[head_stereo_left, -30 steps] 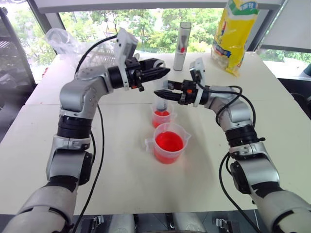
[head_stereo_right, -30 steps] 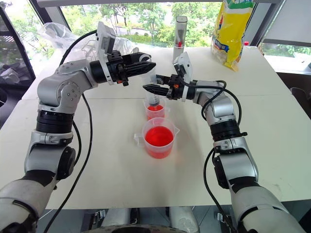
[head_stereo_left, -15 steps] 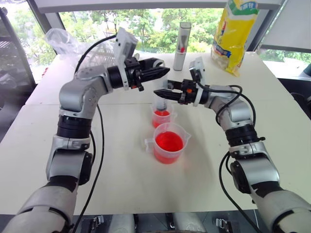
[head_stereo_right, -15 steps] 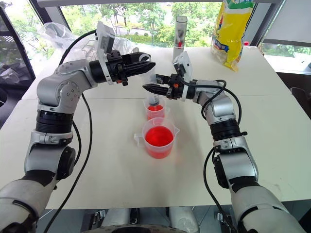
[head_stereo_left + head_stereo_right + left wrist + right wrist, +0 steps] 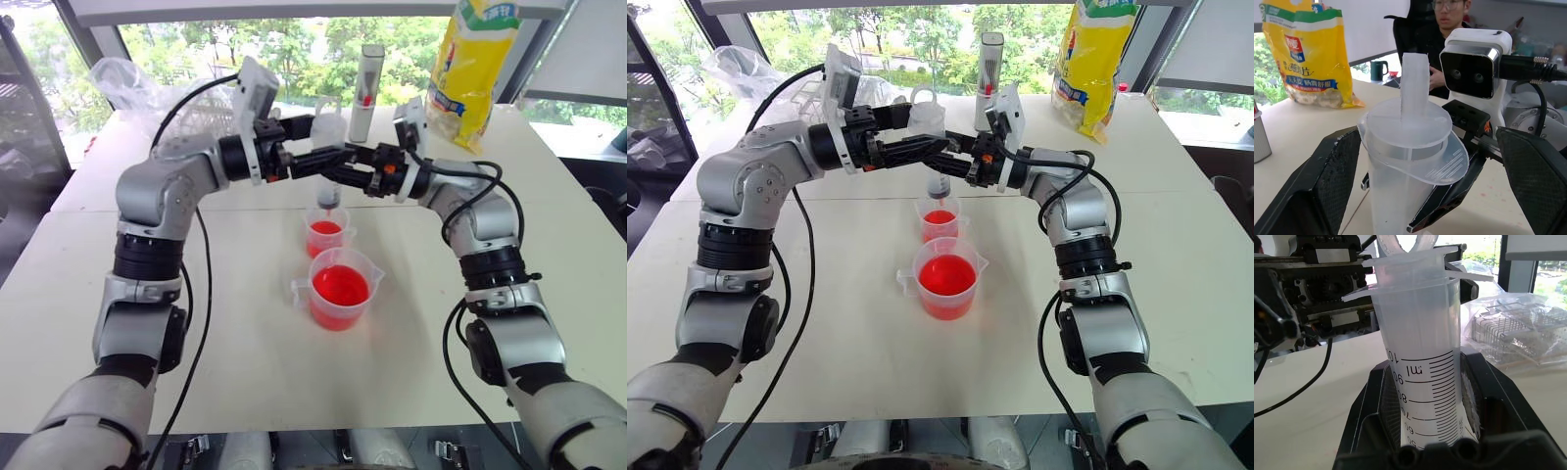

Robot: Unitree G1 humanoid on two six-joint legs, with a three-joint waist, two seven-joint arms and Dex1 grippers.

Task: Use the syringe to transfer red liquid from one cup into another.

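Clear plastic syringe held upright in the air, tip down, just above the smaller cup at the far middle of the counter. Clamped around its graduated barrel by the right gripper, reaching in level from the right. Flanked near the top by the left gripper, coming in from the left with fingers spread wide, one on each side of the plunger head and apparently touching nothing. Plunger disc sitting close above the barrel flange, so probably pressed almost fully in; no red visible in the stretch of barrel seen from the right wrist. Red liquid lying in the larger cup, nearer on the counter, and also in the smaller cup behind it, both cups standing close together. Judged as the moment around emptying into the smaller cup. To do it well: keep the barrel vertical and the right grip firm, hold the tip centred over the smaller cup for the last drops, and avoid lowering onto the rim. Before any pull or push, close the left fingers squarely on the plunger head, not on the flange. Move slowly, without sideways force, to avoid tipping the light cup.
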